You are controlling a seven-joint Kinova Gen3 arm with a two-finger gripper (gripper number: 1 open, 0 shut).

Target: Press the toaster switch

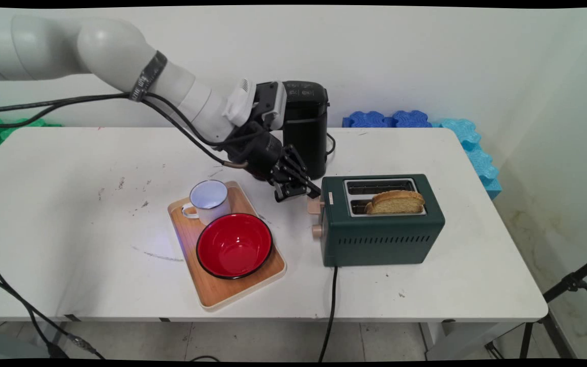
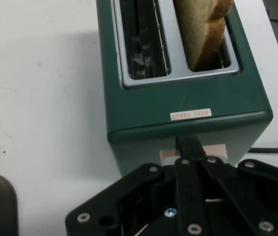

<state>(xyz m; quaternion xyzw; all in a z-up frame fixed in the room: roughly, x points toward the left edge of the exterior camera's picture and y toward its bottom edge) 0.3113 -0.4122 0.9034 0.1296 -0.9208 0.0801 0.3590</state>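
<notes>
A dark green two-slot toaster (image 1: 382,237) stands right of the table's middle, with a slice of bread (image 1: 395,202) sticking up from its nearer slot; the other slot is empty. My gripper (image 1: 313,193) is shut, its tips right at the beige lever (image 1: 316,205) on the toaster's left end, above a beige knob (image 1: 317,231). In the hand view the closed fingers (image 2: 188,162) point at the lever (image 2: 217,150) just below the toaster's (image 2: 188,105) top edge, with the bread (image 2: 200,34) standing in the right-hand slot.
A wooden tray (image 1: 268,272) left of the toaster carries a white enamel mug (image 1: 209,201) and a red bowl (image 1: 234,245). A black appliance (image 1: 306,127) stands behind the gripper. The toaster's cord (image 1: 330,311) runs off the front edge. Blue foam mats (image 1: 400,119) lie at the wall.
</notes>
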